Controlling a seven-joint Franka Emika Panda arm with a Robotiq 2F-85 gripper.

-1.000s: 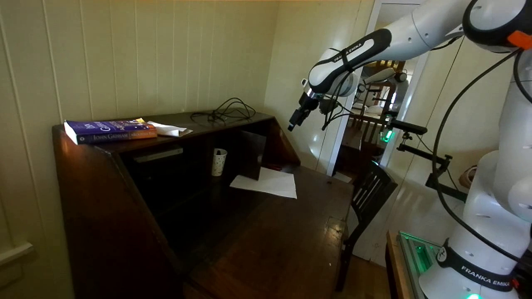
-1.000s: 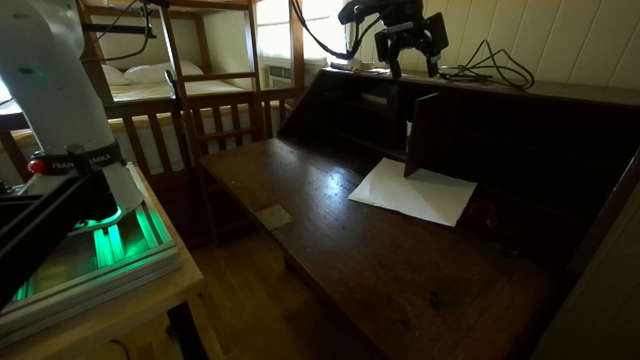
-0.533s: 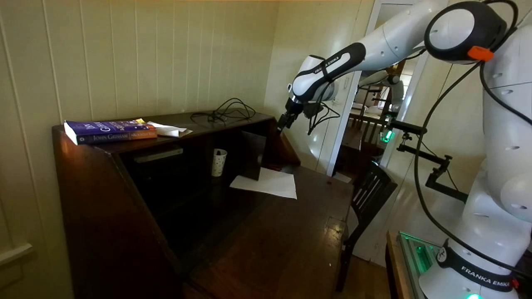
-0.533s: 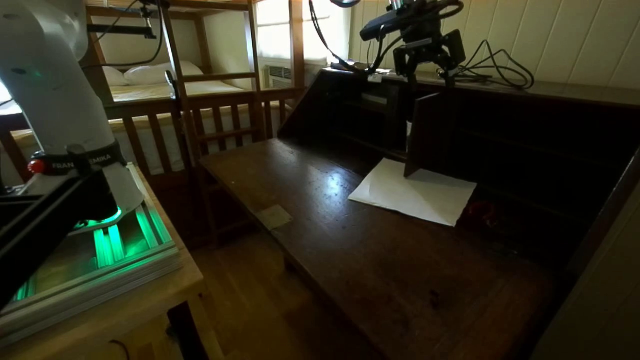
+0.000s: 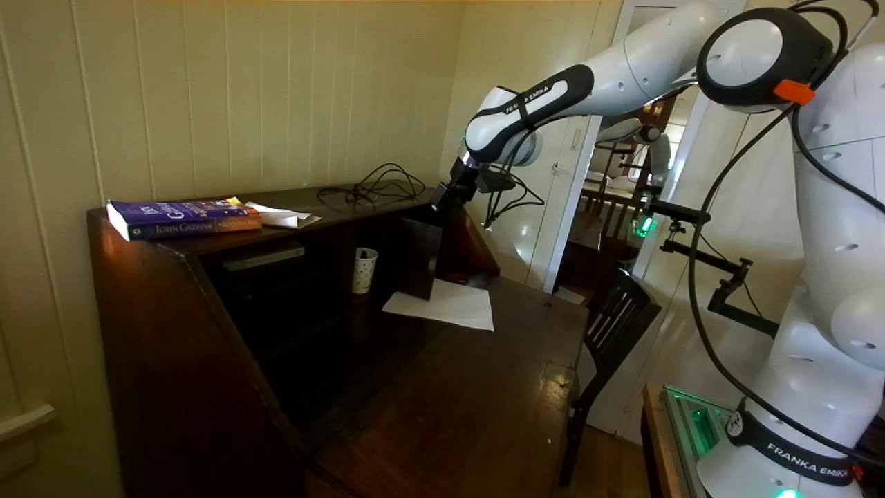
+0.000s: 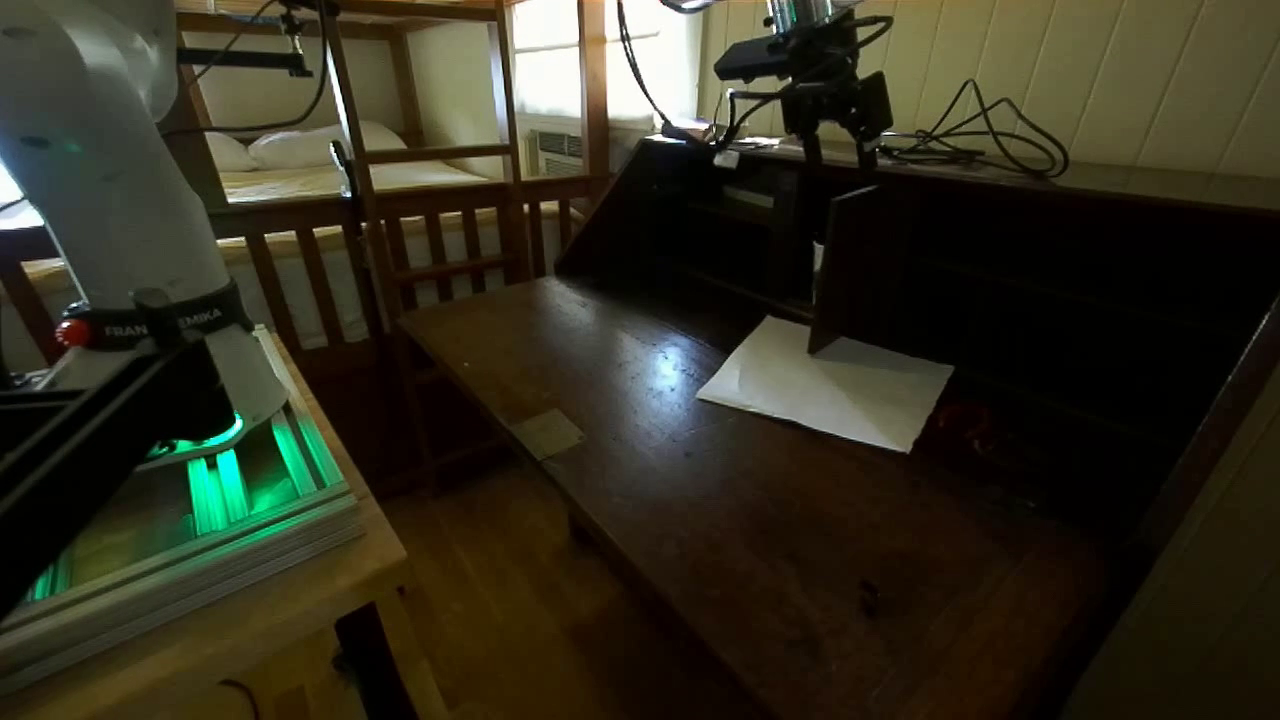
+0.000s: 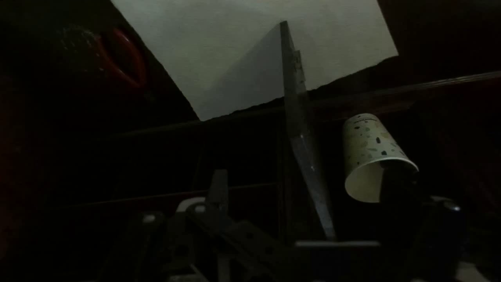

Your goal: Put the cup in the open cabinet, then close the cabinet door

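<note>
The white speckled cup (image 5: 364, 270) stands upright inside the dark brown cabinet (image 5: 159, 346), in a compartment at the hinged door. The cup (image 7: 364, 145) also shows in the wrist view, partly covered by a dark finger; in an exterior view only a sliver (image 6: 818, 258) shows behind the door. The cabinet door (image 5: 418, 259) stands open, sticking out from the cabinet; it also shows edge-on in an exterior view (image 6: 847, 265) and in the wrist view (image 7: 291, 78). My gripper (image 6: 838, 160) is open and empty above the door's top. In the wrist view, the door's edge lies between the fingers (image 7: 309, 174).
A white sheet of paper (image 6: 760, 375) lies on the desk surface under the door. A red-handled object (image 7: 129, 62) lies beside it. A blue book (image 5: 183, 218), loose paper (image 5: 280, 216) and coiled black cable (image 5: 373, 190) are on the cabinet top. A chair (image 5: 615, 325) stands by the desk.
My gripper has moved toward the cabinet and lower, now close over the door's top. The cup, the door and the paper have not moved.
</note>
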